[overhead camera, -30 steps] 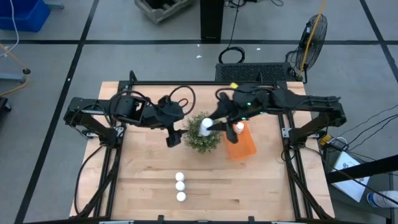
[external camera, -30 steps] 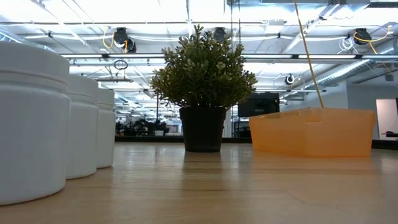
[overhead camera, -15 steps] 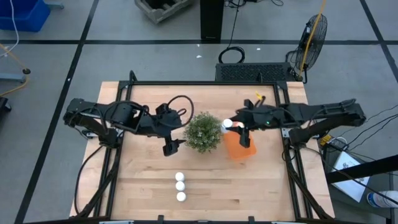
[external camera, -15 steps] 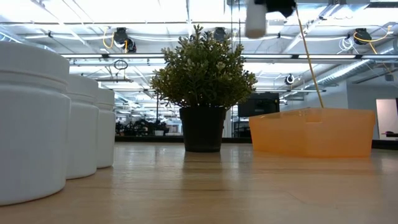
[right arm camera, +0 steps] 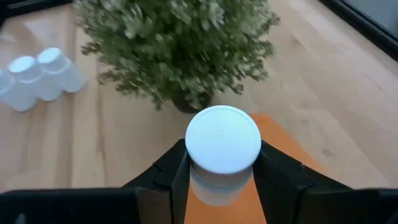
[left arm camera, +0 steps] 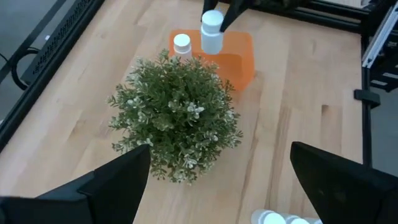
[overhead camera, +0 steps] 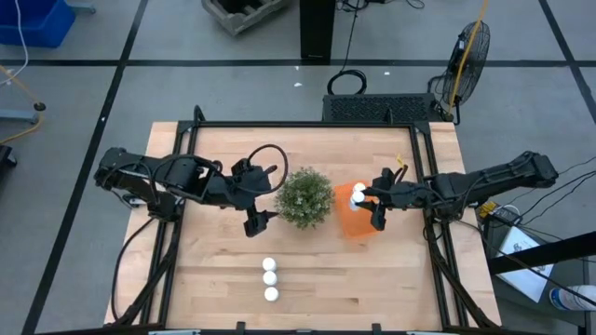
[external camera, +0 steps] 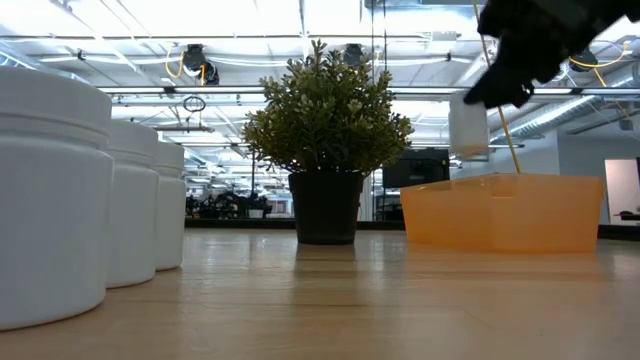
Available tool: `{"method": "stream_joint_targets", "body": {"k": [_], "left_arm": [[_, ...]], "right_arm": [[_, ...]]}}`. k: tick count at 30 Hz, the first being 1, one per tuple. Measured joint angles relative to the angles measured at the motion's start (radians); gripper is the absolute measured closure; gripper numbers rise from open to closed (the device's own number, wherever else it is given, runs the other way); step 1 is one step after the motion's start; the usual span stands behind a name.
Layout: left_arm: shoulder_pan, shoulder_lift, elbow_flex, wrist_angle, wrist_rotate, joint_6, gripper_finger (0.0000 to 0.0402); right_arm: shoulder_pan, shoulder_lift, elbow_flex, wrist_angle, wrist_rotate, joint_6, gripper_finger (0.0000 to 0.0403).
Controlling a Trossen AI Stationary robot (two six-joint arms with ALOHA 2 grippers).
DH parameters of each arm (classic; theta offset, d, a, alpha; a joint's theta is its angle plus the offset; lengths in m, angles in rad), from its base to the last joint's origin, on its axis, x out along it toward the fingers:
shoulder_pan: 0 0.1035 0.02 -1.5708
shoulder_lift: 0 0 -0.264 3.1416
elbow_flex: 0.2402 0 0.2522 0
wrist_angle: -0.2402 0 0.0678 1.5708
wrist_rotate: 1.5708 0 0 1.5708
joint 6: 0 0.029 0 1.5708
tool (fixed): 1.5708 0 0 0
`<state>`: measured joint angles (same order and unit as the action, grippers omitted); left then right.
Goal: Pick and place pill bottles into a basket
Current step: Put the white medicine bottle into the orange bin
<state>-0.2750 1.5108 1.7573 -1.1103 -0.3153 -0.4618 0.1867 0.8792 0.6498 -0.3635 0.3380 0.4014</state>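
1. High view: my right hand [overhead camera: 366, 203] hangs over the orange basket [overhead camera: 358, 221], clamped on a pill bottle [overhead camera: 358, 195] whose white cap faces up. A second white cap shows right beside it, which I take for a bottle already in the basket. My left hand [overhead camera: 257, 200] waits beside the plant [overhead camera: 304, 197], on the side away from the basket; from here I cannot tell how its fingers stand. Three more bottles [overhead camera: 270, 278] stand in a short row near the front edge of the wooden surface [overhead camera: 214, 261].

2. Low view: the carried bottle [external camera: 467, 127] hangs upright just above the basket's rim [external camera: 505, 180], not yet inside. I judge this the placing step; next I should lower a little and let go, staying clear of the near wall. The potted plant [external camera: 328, 130] stands just beside the basket, and the three bottles [external camera: 60, 195] loom close. Behind is a large hall with ceiling lights.

3. Left wrist view: my left fingers [left arm camera: 348, 180] are spread wide and empty. One bottle [left arm camera: 181, 45] sits in the basket [left arm camera: 239, 59]; the held one [left arm camera: 212, 32] hovers above it.

4. Right wrist view: my fingers [right arm camera: 283, 171] pinch the bottle [right arm camera: 222, 152] on both sides, the basket's orange [right arm camera: 280, 140] directly below.
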Motion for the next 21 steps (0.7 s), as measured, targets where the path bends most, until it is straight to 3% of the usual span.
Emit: {"method": "stream_joint_targets", "body": {"k": [21], "left_arm": [[-0.027,0.000,0.000,0.008,0.003,-0.046,0.0009]], "right_arm": [[-0.002,-0.009,-0.348,0.261,0.039,0.087,0.0270]]}}
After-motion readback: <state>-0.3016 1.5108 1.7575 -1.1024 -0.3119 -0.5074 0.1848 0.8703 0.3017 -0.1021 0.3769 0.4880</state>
